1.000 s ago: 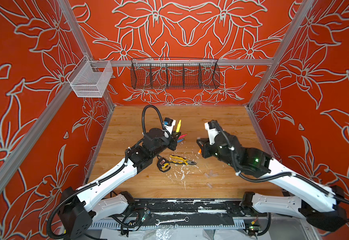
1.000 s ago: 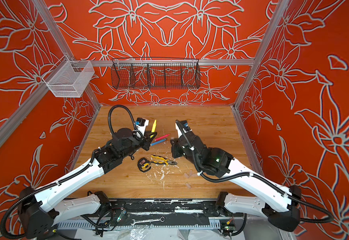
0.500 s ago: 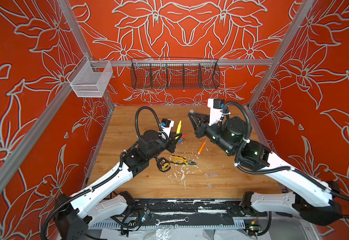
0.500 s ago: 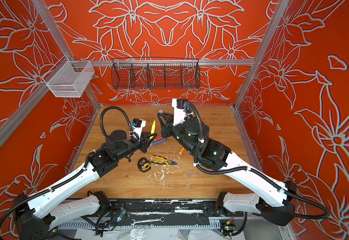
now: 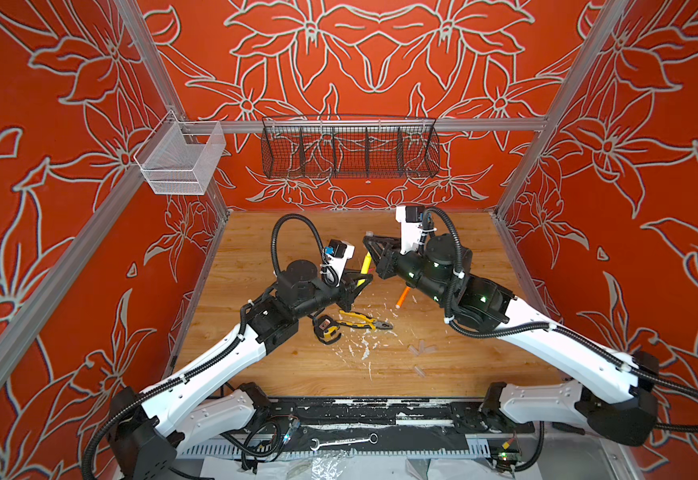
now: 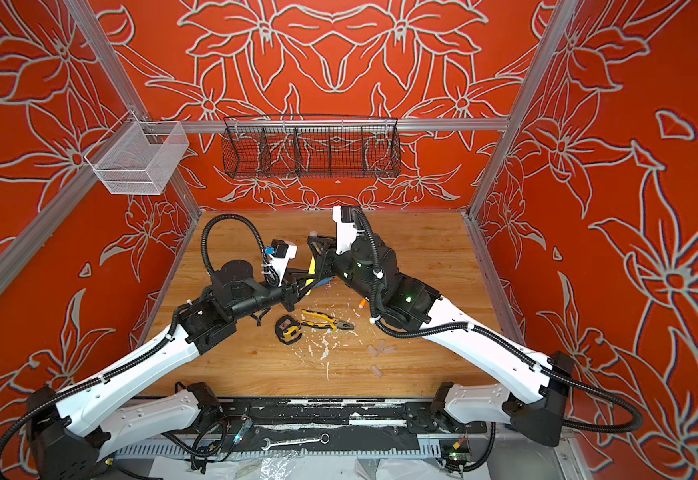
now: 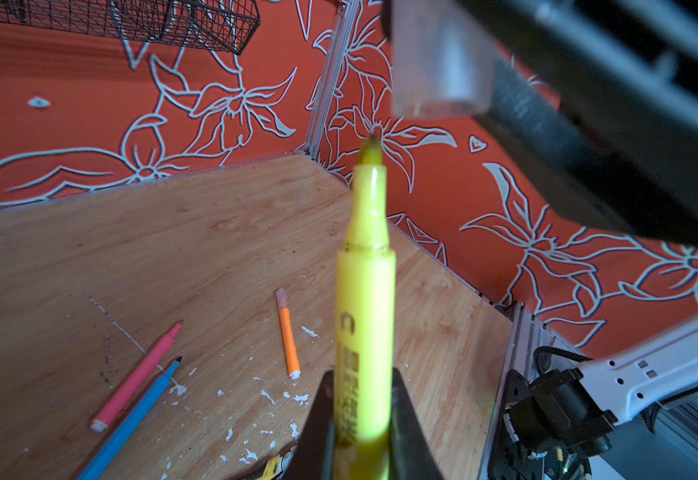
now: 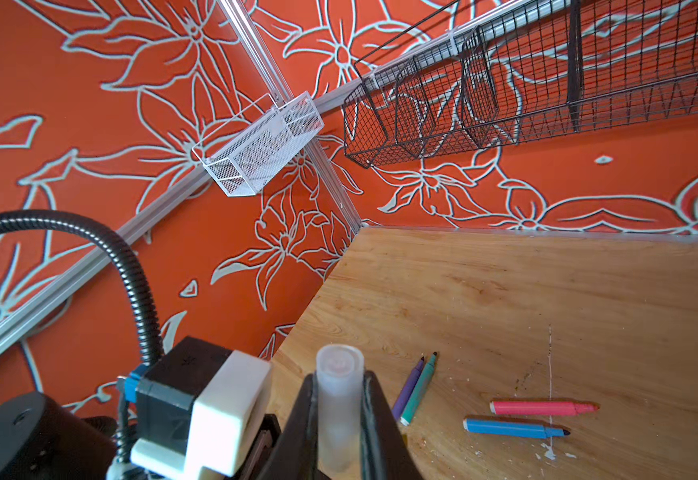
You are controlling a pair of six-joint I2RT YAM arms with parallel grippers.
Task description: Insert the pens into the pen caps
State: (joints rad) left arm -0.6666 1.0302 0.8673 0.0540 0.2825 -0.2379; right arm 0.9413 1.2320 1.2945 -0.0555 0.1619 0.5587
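My left gripper (image 7: 362, 382) is shut on a yellow pen (image 7: 366, 291), whose bare tip points up and away. Just beyond that tip hangs a clear pen cap (image 7: 434, 70), open end toward it, a small gap between them. My right gripper (image 8: 339, 382) is shut on that cap (image 8: 339, 399). In both top views the two grippers meet above the table's middle, the left (image 5: 357, 286) below the right (image 5: 370, 245). An orange pen (image 5: 402, 296) lies by the right arm. Pink (image 8: 542, 408), blue (image 8: 513, 428), purple (image 8: 409, 386) and green (image 8: 420, 386) pens lie on the wood.
Yellow-handled pliers (image 5: 360, 322) and a small black-and-yellow object (image 5: 325, 328) lie near the front among white flecks. Loose clear caps (image 5: 420, 349) sit front right. A black wire basket (image 5: 349, 149) and a white mesh bin (image 5: 181, 160) hang on the walls.
My right gripper has risen from high over the table near the orange pen and swung back and left, up to the yellow pen's tip. The left gripper shifted slightly with its pen.
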